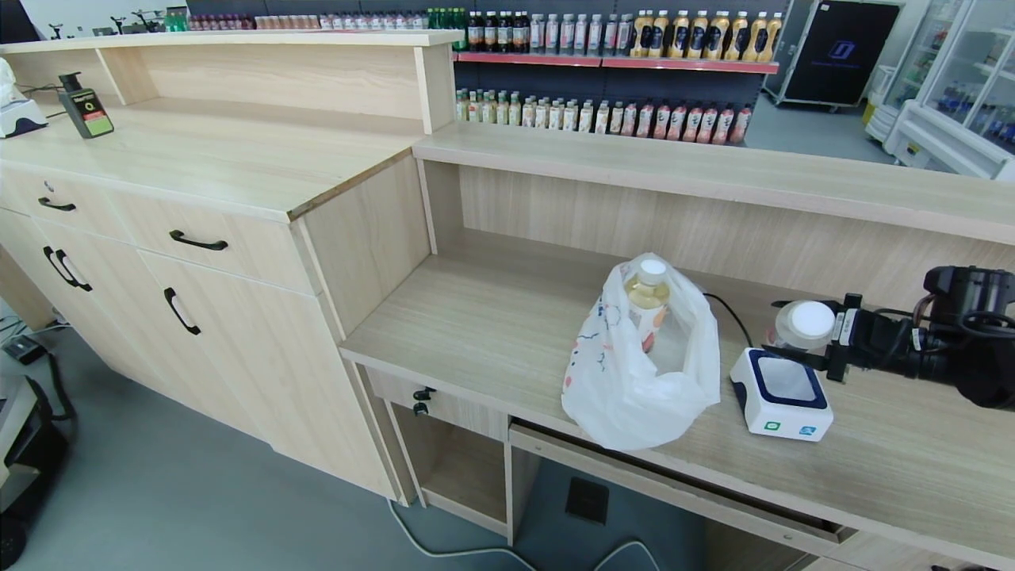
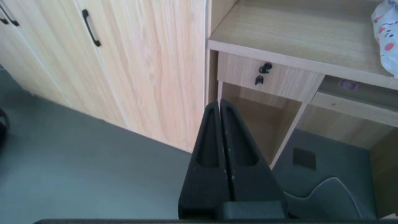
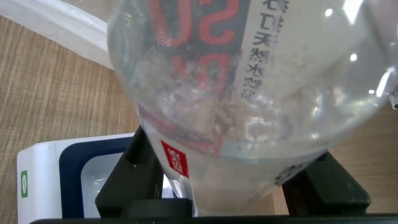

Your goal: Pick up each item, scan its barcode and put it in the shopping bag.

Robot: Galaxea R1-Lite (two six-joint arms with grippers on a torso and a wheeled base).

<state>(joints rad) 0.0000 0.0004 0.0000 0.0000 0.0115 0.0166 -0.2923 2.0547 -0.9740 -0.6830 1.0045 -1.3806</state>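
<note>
bottle in right gripper, above scanner

**One bottle bagged, another held at the scanner**

A white plastic shopping bag, printed with small coloured marks, is stood open-mouthed on the lower counter. A bottle of pale yellow drink, white-capped, is set upright inside it, its neck seen through the opening. Just beside the bag, a white scanner with a dark blue-framed window is laid flat, facing up. A second bottle, clear, white-capped and wrapped in a red-printed label, is clamped in the right gripper and held over the scanner's far edge.
</note>
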